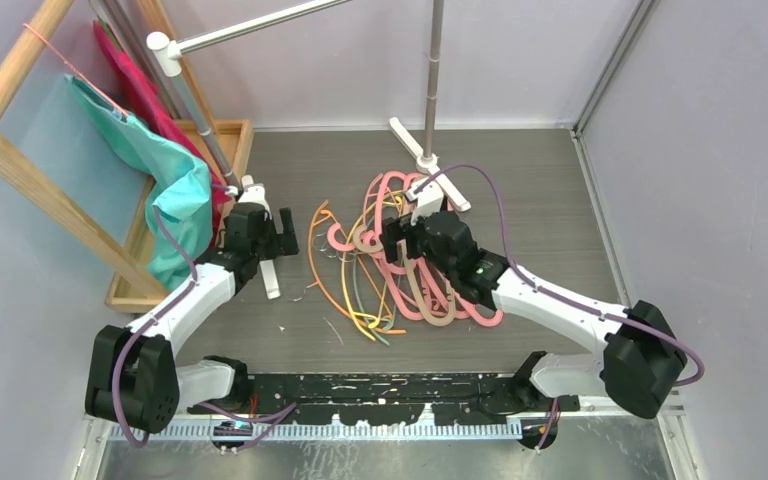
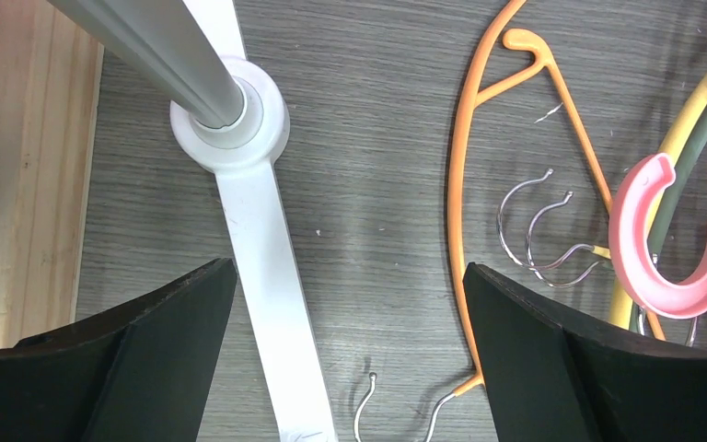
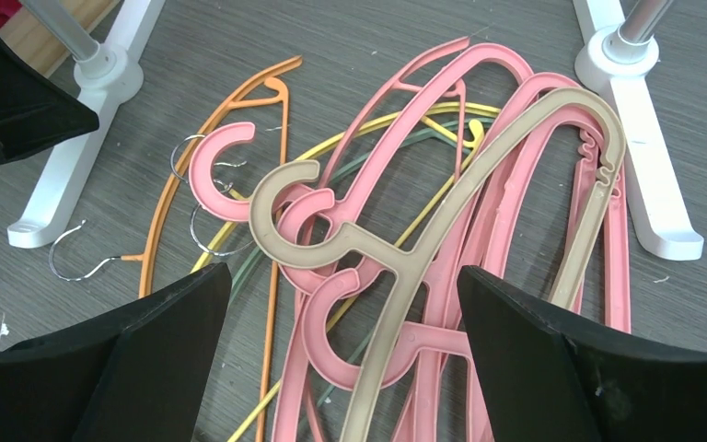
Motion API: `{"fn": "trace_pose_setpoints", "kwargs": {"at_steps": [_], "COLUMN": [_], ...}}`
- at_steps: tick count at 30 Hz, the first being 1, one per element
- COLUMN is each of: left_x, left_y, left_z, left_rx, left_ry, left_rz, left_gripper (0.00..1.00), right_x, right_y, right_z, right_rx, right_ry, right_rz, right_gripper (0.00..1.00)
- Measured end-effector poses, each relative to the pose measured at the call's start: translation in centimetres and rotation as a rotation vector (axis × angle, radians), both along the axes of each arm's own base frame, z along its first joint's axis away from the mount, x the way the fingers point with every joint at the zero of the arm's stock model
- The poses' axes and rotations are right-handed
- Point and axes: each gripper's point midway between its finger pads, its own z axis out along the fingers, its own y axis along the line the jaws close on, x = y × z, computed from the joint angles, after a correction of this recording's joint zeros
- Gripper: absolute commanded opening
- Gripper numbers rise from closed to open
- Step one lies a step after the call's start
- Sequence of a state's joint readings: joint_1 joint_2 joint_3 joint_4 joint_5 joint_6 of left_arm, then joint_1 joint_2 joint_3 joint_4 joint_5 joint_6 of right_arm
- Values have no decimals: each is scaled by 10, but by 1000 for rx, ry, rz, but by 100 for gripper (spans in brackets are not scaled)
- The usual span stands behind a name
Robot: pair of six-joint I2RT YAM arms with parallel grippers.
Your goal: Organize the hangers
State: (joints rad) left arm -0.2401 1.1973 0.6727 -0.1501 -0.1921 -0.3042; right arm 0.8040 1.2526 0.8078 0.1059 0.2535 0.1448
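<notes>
While my right fingers (image 3: 147, 368) hung spread above the tangled hangers (image 3: 403, 265), my left fingers (image 2: 147, 368) gaped over the bench (image 1: 560, 200).

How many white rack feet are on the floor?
2. One white foot lies left of the hangers, below the left gripper; the other foot lies at their far side. None appears hidden.

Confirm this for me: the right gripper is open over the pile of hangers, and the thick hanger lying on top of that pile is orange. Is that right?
Not quite. The right gripper is open over the pile of hangers, but the thick hanger on top is beige, not orange. The right wrist view shows it clearly.
</notes>
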Motion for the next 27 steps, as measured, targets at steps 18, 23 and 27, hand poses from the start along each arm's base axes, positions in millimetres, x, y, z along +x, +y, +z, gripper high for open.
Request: {"fn": "trace_pose_setpoints", "kwargs": {"at_steps": [18, 23, 27], "left_x": [0, 1, 1], "left_y": [1, 1, 1], "left_z": [0, 2, 3], "left_rx": [4, -10, -10], "left_ry": [0, -8, -11], "left_rz": [7, 22, 24], "left_gripper": [98, 98, 98], "right_x": [-5, -4, -15], "right_y": [-14, -20, -36], "right_z": [6, -41, -77], "right_rx": [56, -57, -126], "right_ry": [-97, 7, 96], "right_rz": [-20, -52, -89], "right_gripper": [85, 71, 69]}}
